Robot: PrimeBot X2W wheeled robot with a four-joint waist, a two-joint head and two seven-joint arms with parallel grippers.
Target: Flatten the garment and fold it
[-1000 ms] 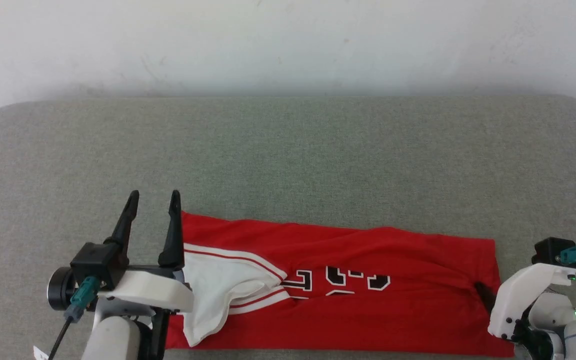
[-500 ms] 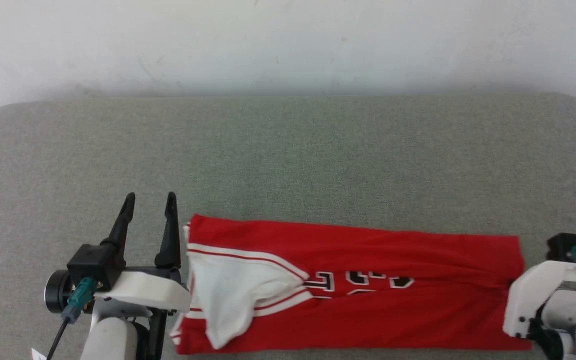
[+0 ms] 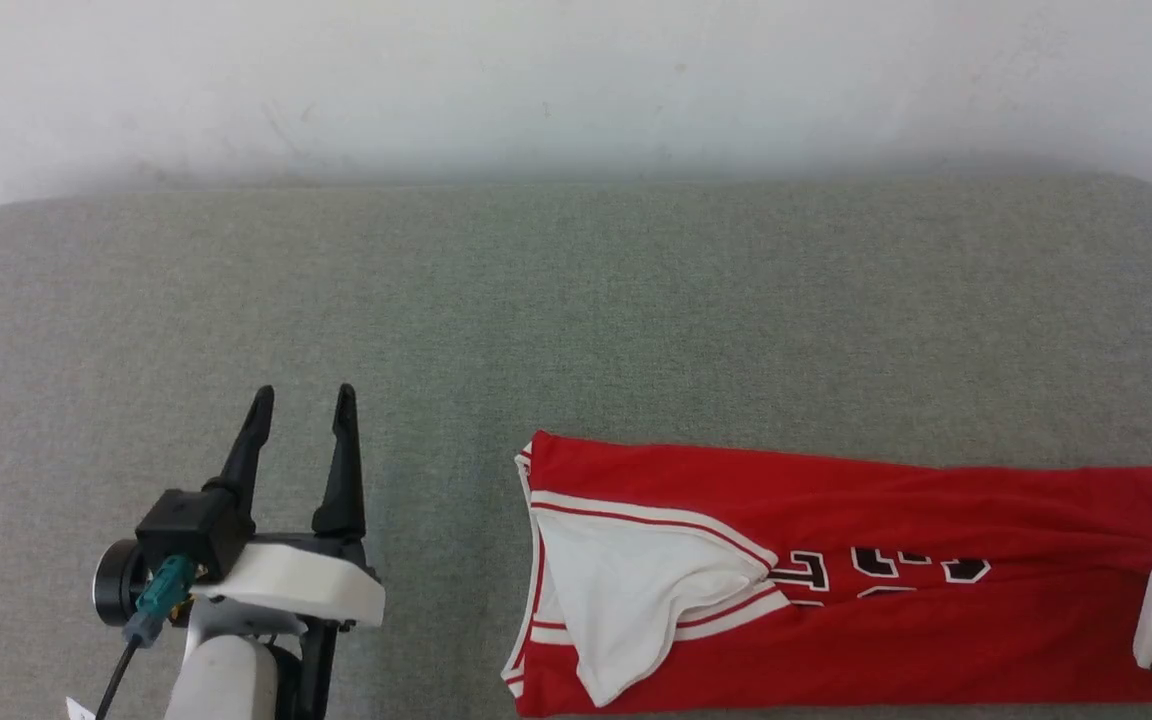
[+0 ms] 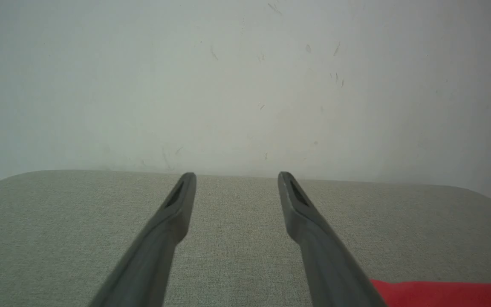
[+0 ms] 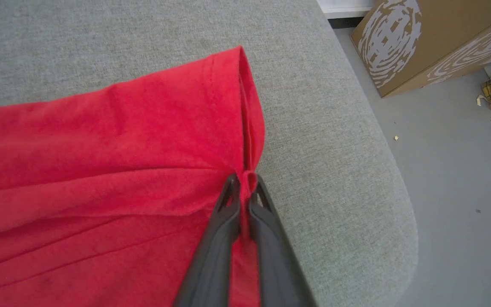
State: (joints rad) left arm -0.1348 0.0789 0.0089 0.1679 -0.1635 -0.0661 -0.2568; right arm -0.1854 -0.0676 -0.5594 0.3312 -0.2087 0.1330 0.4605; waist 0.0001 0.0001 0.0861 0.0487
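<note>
At five o'clock on the desk (image 3: 576,300): garment (image 3: 936,640), hem pinched between right gripper (image 5: 244,181) fingers.
Left gripper (image 3: 304,393) fingers spread, empty, eight o'clock; best to drag the cloth low and level, stopping short of the desk edge.

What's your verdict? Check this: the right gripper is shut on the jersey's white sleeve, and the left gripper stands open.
Wrong. The right gripper is shut on the red hem of the jersey, not its white sleeve; the right wrist view shows it. The left gripper does stand open.
</note>
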